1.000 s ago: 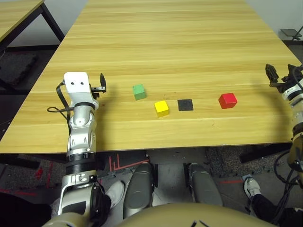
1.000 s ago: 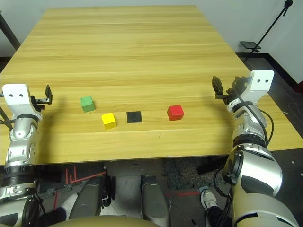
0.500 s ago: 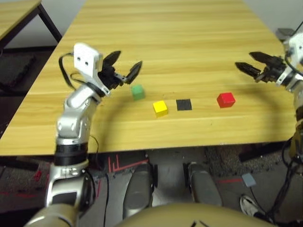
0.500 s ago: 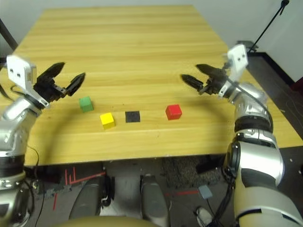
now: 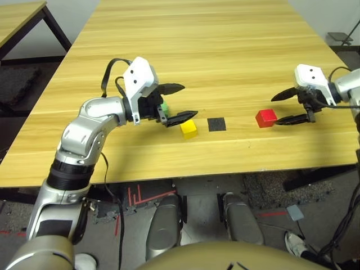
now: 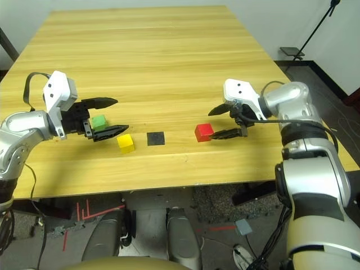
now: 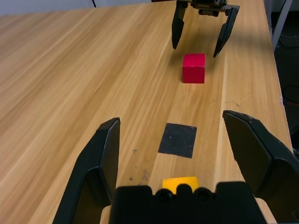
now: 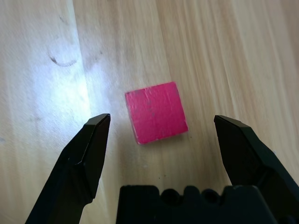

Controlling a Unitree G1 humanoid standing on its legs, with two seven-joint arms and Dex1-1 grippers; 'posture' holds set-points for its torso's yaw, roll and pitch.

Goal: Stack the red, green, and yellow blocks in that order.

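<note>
The two head views look forward and down on the black patch (image 5: pixel 217 124) from afar. The left wrist view faces it low and near; the right wrist view looks down beside it.

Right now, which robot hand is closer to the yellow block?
Left. The left gripper hovers open just beside the yellow block, near the green block. The right gripper is far across, open by the red block.
</note>
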